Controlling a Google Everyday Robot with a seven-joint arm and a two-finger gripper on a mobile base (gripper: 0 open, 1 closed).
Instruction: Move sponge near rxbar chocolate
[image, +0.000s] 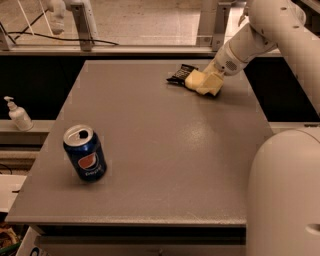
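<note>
Gripper (213, 85) sits low over the table's (150, 150) far right part, against the sponge (195, 79); whether it clasps it cannot be told. Sponge appears to touch the rxbar chocolate (179, 74) on its left. Pepsi can (85, 153) stands well apart, front left.

End effector (211, 84) at sponge (195, 80), just right of rxbar chocolate (179, 74).
</note>
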